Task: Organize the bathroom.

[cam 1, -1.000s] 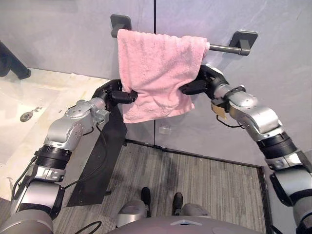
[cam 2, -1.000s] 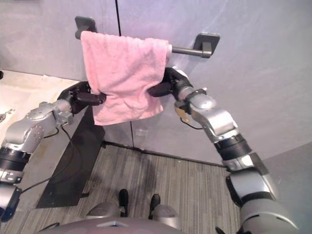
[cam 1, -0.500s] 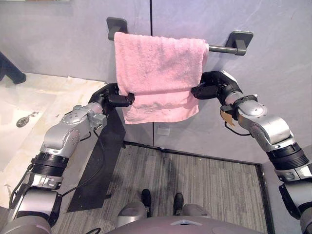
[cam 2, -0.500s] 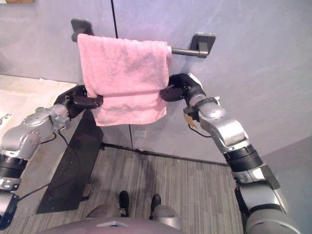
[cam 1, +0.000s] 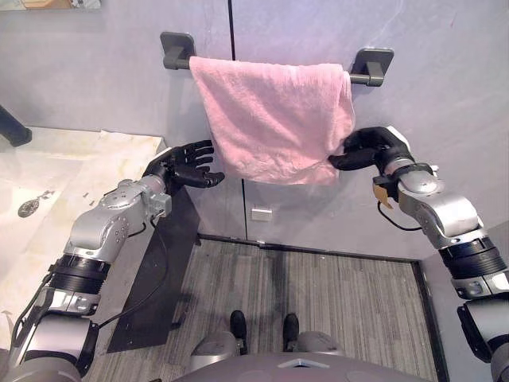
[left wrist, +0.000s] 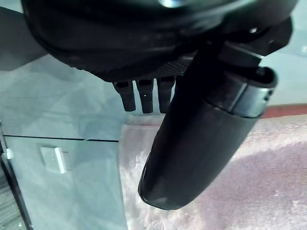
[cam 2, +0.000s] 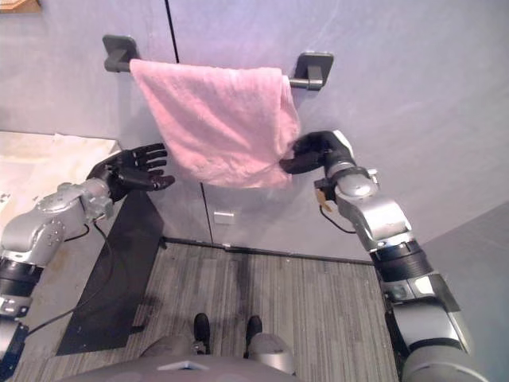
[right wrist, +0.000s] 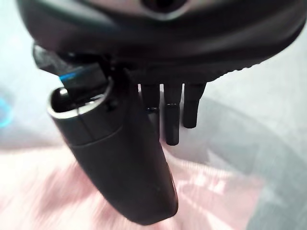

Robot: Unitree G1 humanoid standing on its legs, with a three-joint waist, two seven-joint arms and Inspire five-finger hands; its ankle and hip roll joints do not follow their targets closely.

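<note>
A pink towel (cam 1: pixel 274 115) hangs over a dark wall bar (cam 1: pixel 363 78) and is drawn slantwise toward the right. My right hand (cam 1: pixel 374 146) is at the towel's lower right edge, its thumb and fingers opening to let go of the cloth. In the right wrist view the thumb (right wrist: pixel 124 158) lies over the pink cloth (right wrist: pixel 38 187). My left hand (cam 1: pixel 184 165) hovers open with spread fingers, a short way left of the towel's lower left corner and apart from it. Past its thumb (left wrist: pixel 201 143), the left wrist view shows the towel (left wrist: pixel 268 182).
The bar's two dark mounts (cam 1: pixel 176 49) sit on a grey wall. A black panel (cam 1: pixel 163 263) stands under a counter's edge below my left arm. A small white plate (cam 1: pixel 261 214) is low on the wall. At the far left lies the pale counter with a sink and its drain (cam 1: pixel 29 208).
My left hand has let go of the towel's left edge and opened. The right hand has drawn its edge out to the right, spreading the towel along the bar. The camera has shifted.
</note>
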